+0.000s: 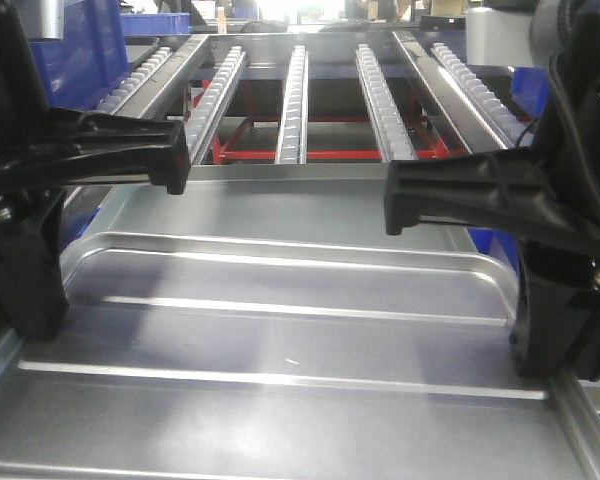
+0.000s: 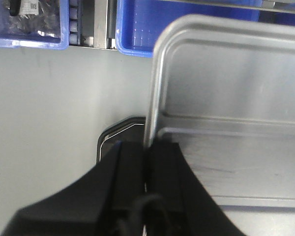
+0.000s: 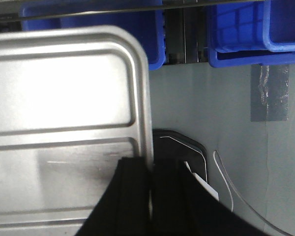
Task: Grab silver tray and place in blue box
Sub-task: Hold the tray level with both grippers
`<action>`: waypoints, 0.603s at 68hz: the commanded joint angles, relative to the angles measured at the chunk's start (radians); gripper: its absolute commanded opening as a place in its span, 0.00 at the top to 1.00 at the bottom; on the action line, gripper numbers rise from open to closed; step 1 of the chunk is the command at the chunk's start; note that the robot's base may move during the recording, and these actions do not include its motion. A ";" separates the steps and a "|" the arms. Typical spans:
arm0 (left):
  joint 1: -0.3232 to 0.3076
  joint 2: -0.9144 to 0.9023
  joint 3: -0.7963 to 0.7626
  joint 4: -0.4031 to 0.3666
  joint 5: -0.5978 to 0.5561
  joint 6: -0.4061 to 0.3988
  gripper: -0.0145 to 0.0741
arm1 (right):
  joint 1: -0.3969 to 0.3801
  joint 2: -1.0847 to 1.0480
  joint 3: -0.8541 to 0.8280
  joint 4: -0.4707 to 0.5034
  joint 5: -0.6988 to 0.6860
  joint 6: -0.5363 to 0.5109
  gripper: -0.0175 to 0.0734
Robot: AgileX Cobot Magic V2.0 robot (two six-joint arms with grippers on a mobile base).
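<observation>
Obs.: silver tray is carried between both arms, long ridges running across the front view.
- Left hand is clenched on the tray's left rim, one finger on either side of the raised edge.
- Right hand is clamped the same way on the right rim.
- The tray lies over the grey table. Its far corners overlap the blue box, which stands at the table's far edge. Whether the tray hangs clear of the table cannot be told from these views.
- A roller rack lies beyond the box.

Judgement: grasp looks made; transfer into the box remains.

Risks:
1. Both holds are thin pinches on a smooth metal rim. Any tilt or jerk could let the tray slide out of one hand.
2. If the arms travel unevenly, the tray would twist or be pulled apart between the hands, and one grip could be lost.
3. A low carry could strike the far rim against the box's top rim.
4. A smaller blue bin sits toward the far left corner, so sideways drift risks a wrong drop.
</observation>
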 commanded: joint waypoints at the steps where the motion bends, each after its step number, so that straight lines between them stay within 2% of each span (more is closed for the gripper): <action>1: -0.012 -0.034 -0.025 0.002 -0.017 0.019 0.95 | 0.003 -0.031 -0.028 -0.030 -0.047 0.005 0.73; 10: -0.015 -0.034 -0.025 -0.016 -0.012 0.030 0.95 | 0.003 -0.031 -0.028 -0.030 -0.053 0.005 0.73; 25: -0.052 -0.028 -0.025 0.002 -0.008 0.031 0.95 | 0.003 -0.031 -0.028 -0.030 -0.053 0.005 0.73; 41: -0.052 -0.028 -0.025 -0.006 -0.008 0.028 0.95 | 0.003 -0.031 -0.028 -0.030 -0.053 0.005 0.73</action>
